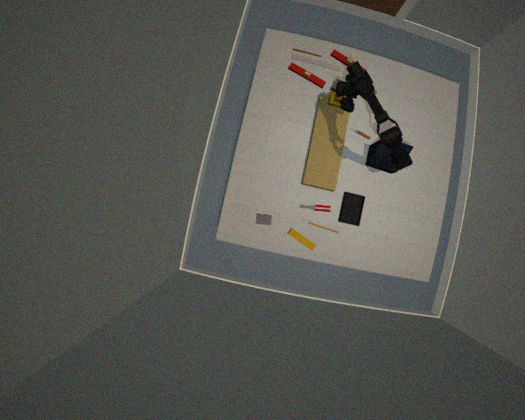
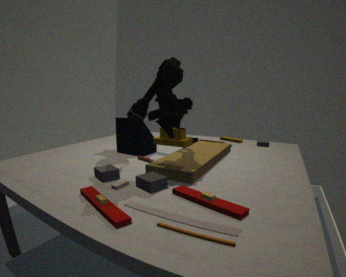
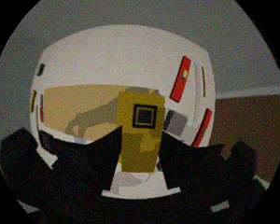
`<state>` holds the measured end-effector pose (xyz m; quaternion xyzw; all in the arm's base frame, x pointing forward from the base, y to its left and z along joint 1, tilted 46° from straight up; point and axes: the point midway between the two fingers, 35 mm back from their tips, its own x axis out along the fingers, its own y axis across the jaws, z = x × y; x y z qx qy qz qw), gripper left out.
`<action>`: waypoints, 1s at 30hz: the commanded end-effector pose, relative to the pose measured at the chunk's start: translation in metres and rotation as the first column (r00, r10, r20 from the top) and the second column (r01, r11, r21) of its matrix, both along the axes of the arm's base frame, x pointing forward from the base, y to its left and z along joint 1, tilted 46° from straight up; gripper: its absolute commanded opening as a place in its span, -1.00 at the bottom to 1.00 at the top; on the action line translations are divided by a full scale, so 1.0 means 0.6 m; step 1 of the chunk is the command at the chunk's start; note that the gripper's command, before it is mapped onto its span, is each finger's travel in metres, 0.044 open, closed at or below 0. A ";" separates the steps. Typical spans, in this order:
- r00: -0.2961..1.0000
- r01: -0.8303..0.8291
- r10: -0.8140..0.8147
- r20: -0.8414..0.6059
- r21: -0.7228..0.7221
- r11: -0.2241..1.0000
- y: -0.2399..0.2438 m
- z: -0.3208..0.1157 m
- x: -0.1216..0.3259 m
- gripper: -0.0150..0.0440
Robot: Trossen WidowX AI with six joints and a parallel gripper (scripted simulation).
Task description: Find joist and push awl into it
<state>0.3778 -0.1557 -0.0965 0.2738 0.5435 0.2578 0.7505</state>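
The yellow stud finder (image 1: 333, 100) (image 2: 172, 141) (image 3: 139, 140) is held in my gripper (image 2: 172, 135) (image 3: 139, 129), which is shut on it. It hangs above the end of the tan floor panel (image 1: 324, 157) (image 2: 210, 148) (image 3: 61, 109) nearest the red levels, with the arm's shadow on the panel. A dark square display shows on its top in the wrist view. The awl (image 1: 362, 134) (image 2: 144, 158), with an orange-brown handle, lies on the table between the panel and the arm's base. The black tray (image 1: 351, 208) lies beyond the panel's other end. The joist is hidden.
Two red levels (image 1: 306, 75) (image 2: 104, 207) (image 3: 180, 79), grey blocks (image 2: 151, 182) (image 3: 175, 122), a pale strip (image 2: 182, 217) and a thin stick (image 2: 195, 234) lie past the panel's near end. Pliers (image 1: 317, 206), a pencil-like stick (image 1: 323, 227), a yellow bar (image 1: 301, 239) and a grey block (image 1: 263, 219) lie near the tray.
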 end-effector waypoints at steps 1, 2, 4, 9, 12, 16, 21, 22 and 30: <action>1.000 0.002 -0.002 -0.002 0.008 1.000 0.011 -0.008 0.002 -0.49; 1.000 0.002 -0.002 -0.002 0.008 1.000 0.013 -0.010 0.002 -0.49; 1.000 0.003 -0.003 -0.002 0.008 1.000 0.017 -0.015 0.002 -0.49; 1.000 0.003 -0.003 -0.002 0.008 1.000 0.029 -0.027 0.003 -0.49; 1.000 0.003 -0.003 -0.002 0.009 1.000 0.035 -0.033 0.003 -0.49; 1.000 0.003 -0.003 -0.002 0.009 1.000 0.045 -0.042 0.003 -0.49; 1.000 0.003 -0.003 -0.002 0.010 1.000 0.056 -0.053 0.003 -0.49; 1.000 0.003 -0.002 -0.002 0.010 1.000 0.059 -0.055 0.002 -0.49; 1.000 0.002 -0.002 -0.002 0.011 1.000 0.069 -0.065 0.002 -0.49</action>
